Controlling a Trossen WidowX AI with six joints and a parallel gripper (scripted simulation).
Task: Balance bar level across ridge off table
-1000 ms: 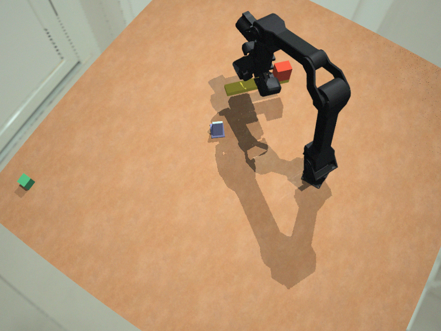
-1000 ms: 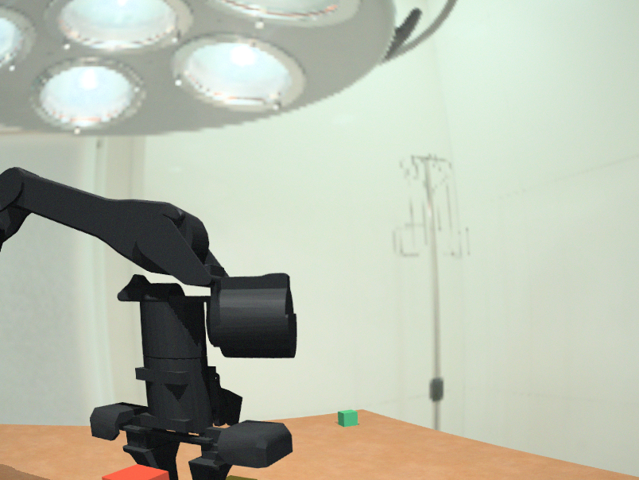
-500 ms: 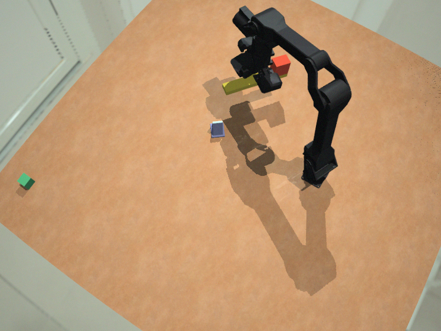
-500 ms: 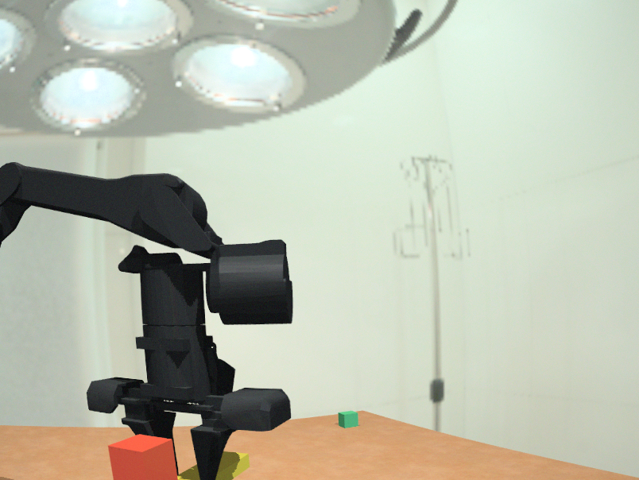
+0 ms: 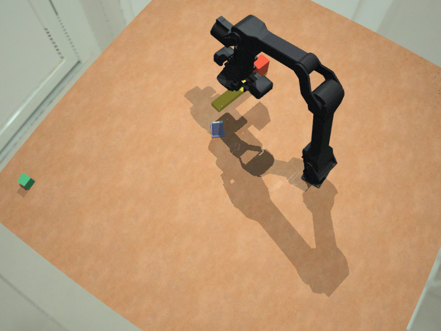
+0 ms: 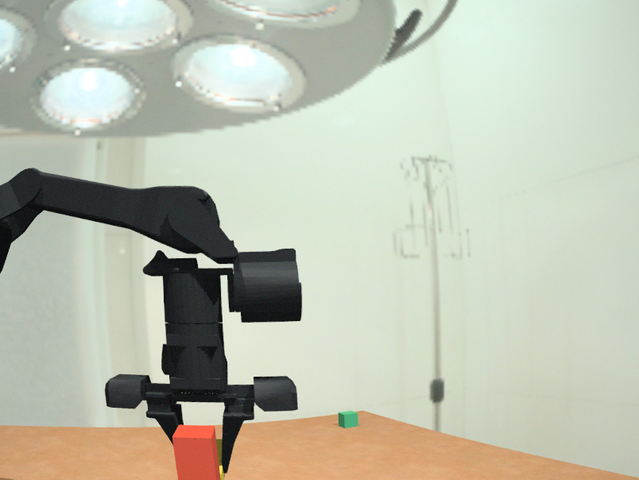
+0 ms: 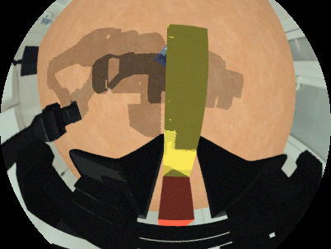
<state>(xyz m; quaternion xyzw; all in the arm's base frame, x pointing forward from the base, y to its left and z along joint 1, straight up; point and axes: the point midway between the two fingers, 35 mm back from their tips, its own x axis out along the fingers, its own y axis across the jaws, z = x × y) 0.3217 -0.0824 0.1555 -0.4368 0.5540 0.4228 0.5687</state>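
Note:
The bar (image 5: 227, 100) (image 6: 219, 450) (image 7: 187, 82) is long and olive-yellow, with a red block (image 5: 261, 65) (image 6: 195, 457) (image 7: 176, 198) on one end. My gripper (image 5: 243, 85) (image 6: 200, 463) (image 7: 180, 138) points down and is shut on the bar, near the red block. It holds the bar above the table, with the long free part reaching away from the fingers. The small blue ridge (image 5: 217, 129) (image 7: 162, 57) stands on the table, apart from the bar. In the wrist view the bar hides part of the ridge. The exterior view does not show the ridge.
A small green cube (image 5: 26, 181) (image 6: 348, 419) sits near a far edge of the brown table (image 5: 142, 213) (image 6: 412, 454), well away from the ridge. The arm's shadow lies across the table around the ridge.

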